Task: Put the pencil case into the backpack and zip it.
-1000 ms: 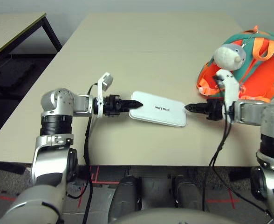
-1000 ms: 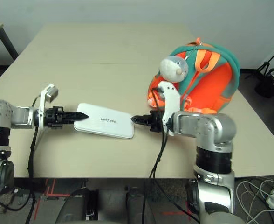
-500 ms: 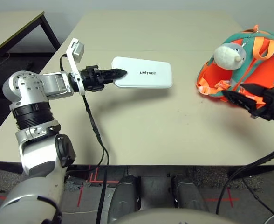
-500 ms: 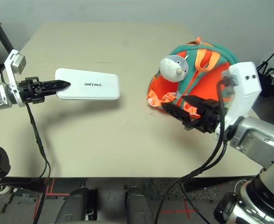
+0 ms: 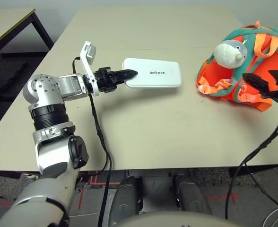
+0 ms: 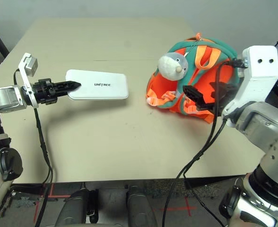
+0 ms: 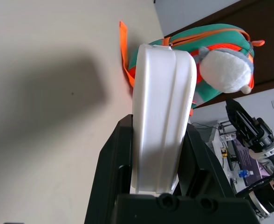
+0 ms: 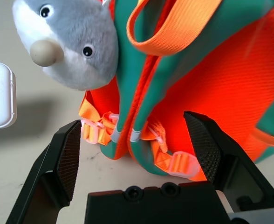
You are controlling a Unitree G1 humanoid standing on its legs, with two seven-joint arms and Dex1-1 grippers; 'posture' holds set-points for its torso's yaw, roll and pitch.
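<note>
The left gripper (image 5: pixel 131 73), two black fingers on a silver arm, is clamped on one short end of the flat white rounded-corner hard pencil case (image 5: pixel 154 78) and holds it level above the beige table (image 5: pixel 143 127), clear of the surface; the case's shadow lies on the tabletop beneath it. In the left wrist view the two fingers (image 7: pixel 113 170) press against the case's broad faces, with its seam edge facing the camera. The dark "UNITREE" lettering faces upward.

From the pencil case, the small rounded orange backpack with teal trim (image 6: pixel 210 80) sits at about 3 o'clock on the table, well apart from the case. A grey-white plush animal charm (image 6: pixel 172 65) hangs on the side of the backpack that faces the case, and orange straps with pale buckles (image 8: pixel 101 132) trail onto the table below it.

The right gripper (image 8: pixel 139 147) hovers in front of the backpack's lower straps with its jaws spread wide and nothing between them, its fingers (image 6: pixel 195 93) just short of the orange fabric.

At about 10 o'clock from the case, beyond the table's far left corner, stands a second table with a black frame (image 5: pixel 6 33).
</note>
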